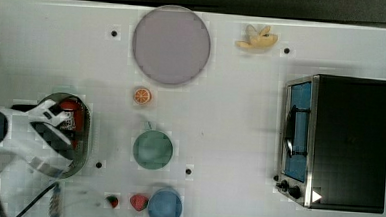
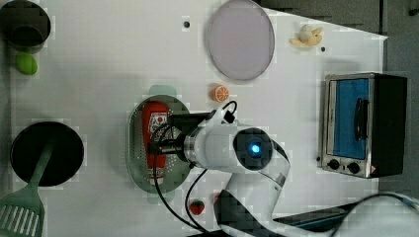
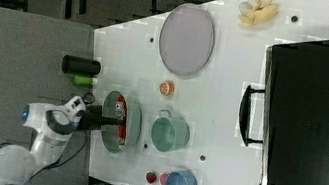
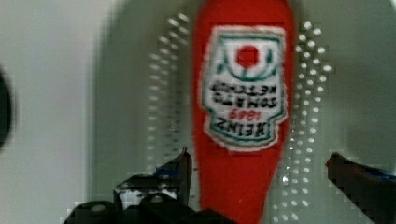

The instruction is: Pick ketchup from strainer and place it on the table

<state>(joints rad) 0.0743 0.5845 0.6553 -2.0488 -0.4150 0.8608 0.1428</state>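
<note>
The ketchup (image 4: 243,93), a red squeeze bottle with a white-and-red label, lies lengthwise in the pale green strainer (image 4: 308,84). My gripper (image 4: 258,161) is open just above it, one dark finger (image 4: 180,168) on each side of the bottle's narrower end, not touching it. In the left view the ketchup (image 2: 155,126) lies in the strainer (image 2: 136,153) with the gripper (image 2: 165,143) over its lower half. In the top view the arm covers most of the strainer (image 1: 85,133) and ketchup (image 1: 71,109) at the white table's (image 1: 230,115) left side.
Near the strainer stand a green cup (image 1: 152,149), an orange slice (image 1: 142,96), a blue cup (image 1: 165,206) and two strawberries (image 1: 138,202). A grey plate (image 1: 171,45), banana (image 1: 257,38) and toaster oven (image 1: 337,141) lie farther off. A black pan (image 2: 47,153) and spatula (image 2: 22,207) are beside the strainer.
</note>
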